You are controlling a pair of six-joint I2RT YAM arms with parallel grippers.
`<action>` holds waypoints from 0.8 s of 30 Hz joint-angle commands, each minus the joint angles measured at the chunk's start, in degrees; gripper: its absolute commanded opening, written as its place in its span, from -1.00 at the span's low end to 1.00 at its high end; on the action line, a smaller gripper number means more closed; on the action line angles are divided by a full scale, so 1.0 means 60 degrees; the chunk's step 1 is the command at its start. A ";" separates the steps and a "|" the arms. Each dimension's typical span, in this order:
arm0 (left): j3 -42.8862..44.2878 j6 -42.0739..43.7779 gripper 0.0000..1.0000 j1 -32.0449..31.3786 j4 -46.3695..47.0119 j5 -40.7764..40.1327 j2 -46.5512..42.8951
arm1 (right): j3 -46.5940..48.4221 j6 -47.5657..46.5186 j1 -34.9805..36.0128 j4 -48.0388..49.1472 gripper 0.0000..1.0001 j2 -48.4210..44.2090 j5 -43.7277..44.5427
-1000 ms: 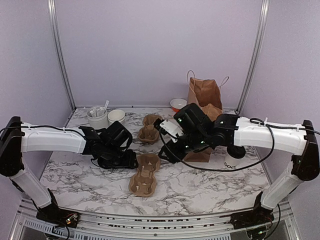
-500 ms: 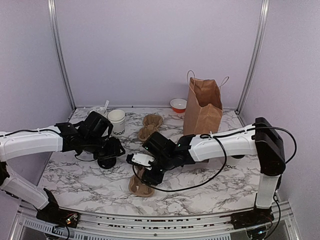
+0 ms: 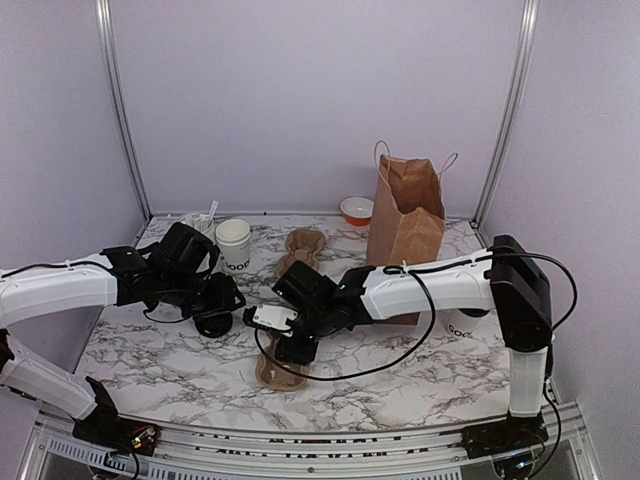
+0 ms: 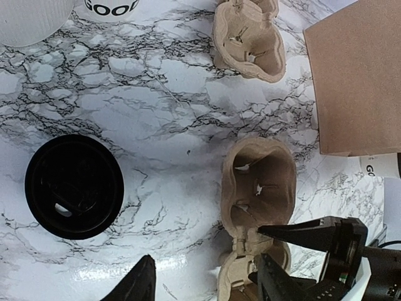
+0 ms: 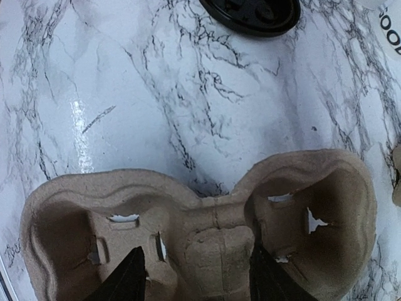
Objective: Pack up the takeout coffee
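Observation:
The takeout coffee (image 3: pixel 461 327), a white cup with dark lettering, stands at the right, half hidden behind my right arm. To the left of it rises the brown paper bag (image 3: pixel 408 215). My right gripper (image 3: pixel 290 343) (image 5: pixel 197 280) hangs open low over the near brown pulp tray (image 3: pixel 281 373) (image 5: pixel 207 207), one finger in each cup hollow on either side of the middle ridge. My left gripper (image 3: pixel 222 302) (image 4: pixel 203 285) is open and empty above the marble, between a loose black lid (image 3: pixel 212 325) (image 4: pixel 74 186) and that tray (image 4: pixel 258 182).
A second pulp tray (image 3: pixel 300 250) (image 4: pixel 249 37) lies behind the first. At the back left stand a lidless white lettered cup (image 3: pixel 233 243) and a canister of white sticks (image 3: pixel 195 226). A small red-and-white bowl (image 3: pixel 356 208) sits by the back wall.
My right arm has swung left from beside the bag and come down over the near tray. My left arm has drawn back to the left, uncovering the black lid.

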 commanded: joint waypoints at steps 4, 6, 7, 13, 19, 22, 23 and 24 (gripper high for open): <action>0.0065 0.0102 0.13 0.0063 0.0041 0.0022 -0.0158 | 0.0497 -0.0193 -0.0092 -0.0460 0.13 0.0090 0.0330; 0.0087 0.0105 0.13 0.0063 0.0048 0.0023 -0.0138 | 0.0548 -0.0219 -0.0119 -0.0440 0.16 0.0135 0.0246; 0.0101 0.0123 0.13 0.0063 0.0048 0.0038 -0.0124 | 0.0586 -0.0241 -0.0145 -0.0453 0.17 0.0191 0.0155; 0.0217 0.0207 0.13 0.0077 0.0048 0.0066 -0.0128 | 0.1032 -0.0412 -0.0327 -0.0830 0.18 0.0699 -0.0343; 0.0363 0.0366 0.13 0.0077 0.0034 0.0137 -0.0115 | 0.1326 -0.0572 -0.0414 -0.1306 0.16 0.0874 -0.0465; 0.0422 0.0403 0.13 0.0077 0.0044 0.0120 -0.0111 | 0.1269 -0.0551 -0.0401 -0.1316 0.04 0.0809 -0.0552; 0.0451 0.0425 0.13 0.0088 0.0039 0.0116 -0.0102 | 0.1256 -0.0526 -0.0400 -0.1310 0.01 0.0795 -0.0602; 0.0478 0.0441 0.13 0.0088 0.0040 0.0115 -0.0081 | 0.1242 -0.0501 -0.0391 -0.1313 -0.02 0.0793 -0.0636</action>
